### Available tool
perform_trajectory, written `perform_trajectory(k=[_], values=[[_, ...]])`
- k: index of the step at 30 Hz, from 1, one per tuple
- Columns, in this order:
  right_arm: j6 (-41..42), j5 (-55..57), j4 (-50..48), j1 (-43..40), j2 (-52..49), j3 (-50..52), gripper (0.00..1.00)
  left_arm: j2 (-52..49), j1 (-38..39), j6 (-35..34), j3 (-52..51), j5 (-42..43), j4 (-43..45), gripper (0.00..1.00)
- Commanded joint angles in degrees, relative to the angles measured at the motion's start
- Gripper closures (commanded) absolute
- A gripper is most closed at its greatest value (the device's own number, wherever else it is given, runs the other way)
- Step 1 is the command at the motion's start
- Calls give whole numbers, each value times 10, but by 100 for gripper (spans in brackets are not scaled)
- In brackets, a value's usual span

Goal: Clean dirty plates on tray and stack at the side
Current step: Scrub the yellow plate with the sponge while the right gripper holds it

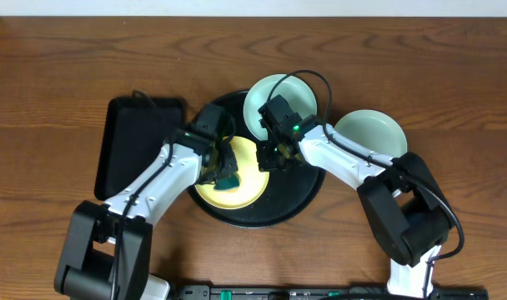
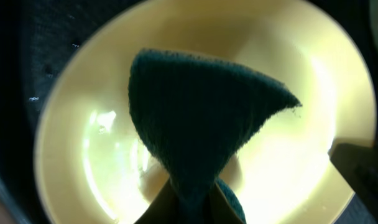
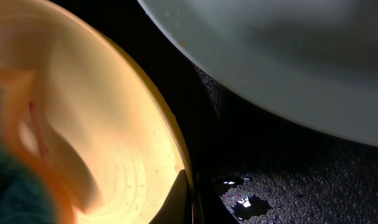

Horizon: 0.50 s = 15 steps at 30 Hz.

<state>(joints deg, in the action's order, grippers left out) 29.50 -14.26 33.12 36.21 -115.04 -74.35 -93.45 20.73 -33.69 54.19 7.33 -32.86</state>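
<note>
Pinching a dark green sponge (image 2: 195, 118) between its two fingers, the left gripper (image 2: 190, 202) hangs just over the yellow plate (image 2: 301, 74), and the wide end of the sponge dips down into the plate. The yellow plate lies flat on the tray (image 1: 295, 200), on the side near the robot. The right gripper (image 1: 273, 157) sits at the plate's right edge with one dark finger right by the rim. I cannot tell if it is squeezing the rim or only resting beside it. I think the step now is wiping this plate. To do it well, the sponge should press flat on the plate and go round in small circles, not just poke with its tip. A thin red smear (image 3: 32, 115) shows on the inside of the plate, so the wipe has to climb the sloping side too, not only the bottom. The right gripper should hold the plate steady, because a light plastic plate may slide or tip when pushed. A mint plate (image 1: 266, 96) rests close behind, partly over the tray's rim, so big swings could bump it. A second mint plate (image 1: 374, 133) sits off the tray on the table (image 1: 53, 67) to the right, and that looks like the stacking spot. A small black tray (image 1: 133, 150) lies to the left, just beside the round one.
</note>
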Motion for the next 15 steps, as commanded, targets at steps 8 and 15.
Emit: perform_trajectory(k=[8, 15], values=[[8, 0, -2, -3, -13, -9, 99, -2, 2, 5, -24, -48, 14, 93], [7, 0, -2, -3, -13, -9, 99, -7, 2, 56, -26, -84, 0, 93]])
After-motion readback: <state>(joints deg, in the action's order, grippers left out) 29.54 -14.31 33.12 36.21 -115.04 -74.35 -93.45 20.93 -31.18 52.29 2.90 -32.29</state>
